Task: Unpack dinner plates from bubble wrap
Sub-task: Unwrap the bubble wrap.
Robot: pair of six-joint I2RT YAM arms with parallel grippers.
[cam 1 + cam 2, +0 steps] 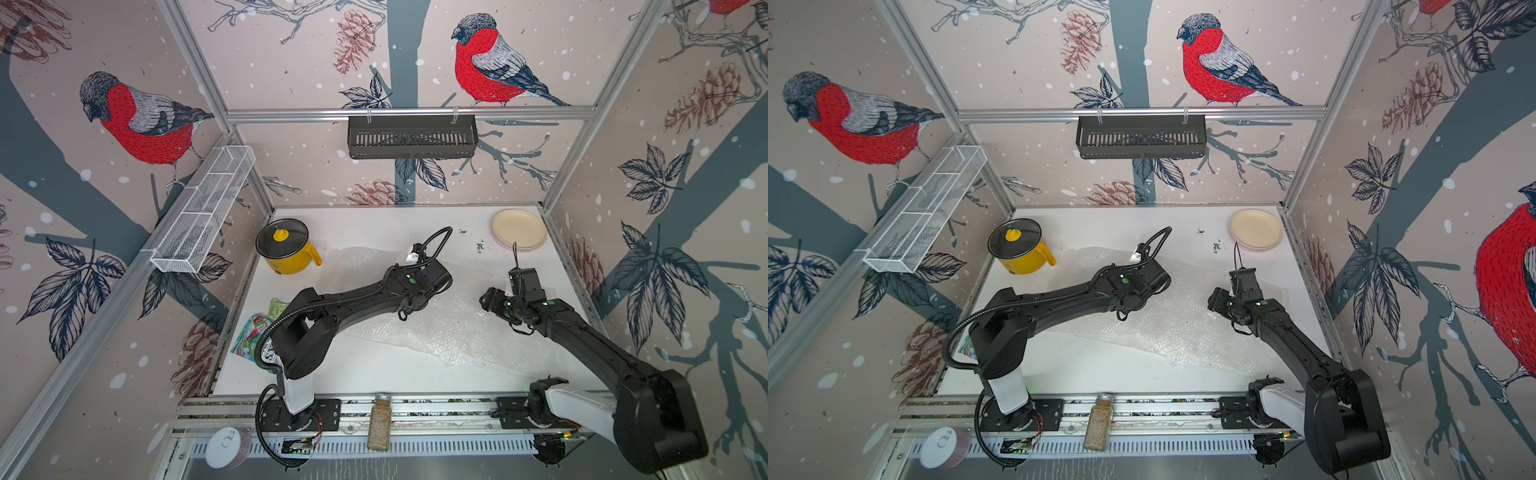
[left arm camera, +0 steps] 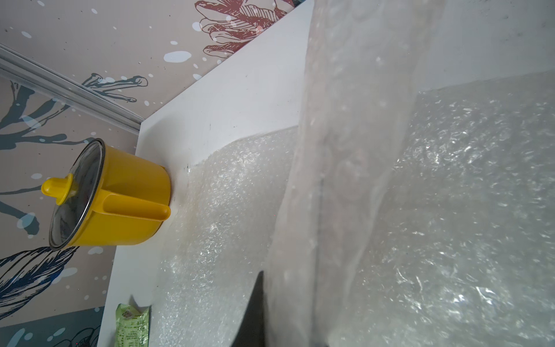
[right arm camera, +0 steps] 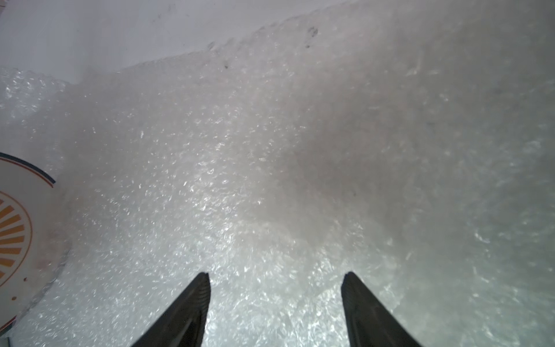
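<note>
The wrap (image 1: 419,332) is lying spread across the middle of the table (image 1: 374,374). In the right wrist view the sunburst plate (image 3: 18,228) is showing at the wrap's edge, its rim partly under the plastic. The cream plate (image 1: 519,227) is sitting on the pink plate (image 1: 530,248) in the far right corner.

Your left gripper (image 2: 288,300) is holding the sunburst plate upright, wrap still around it, fingers together on it. Your right gripper (image 3: 276,275) is hovering over the sheet, fingers apart and holding nothing.

You are probably peeling the sheet off the sunburst plate. Be holding the plate steady, and be aiming the right gripper at the wrap around it. Be minding the pot (image 1: 286,249) just beside the wrap's far edge.
</note>
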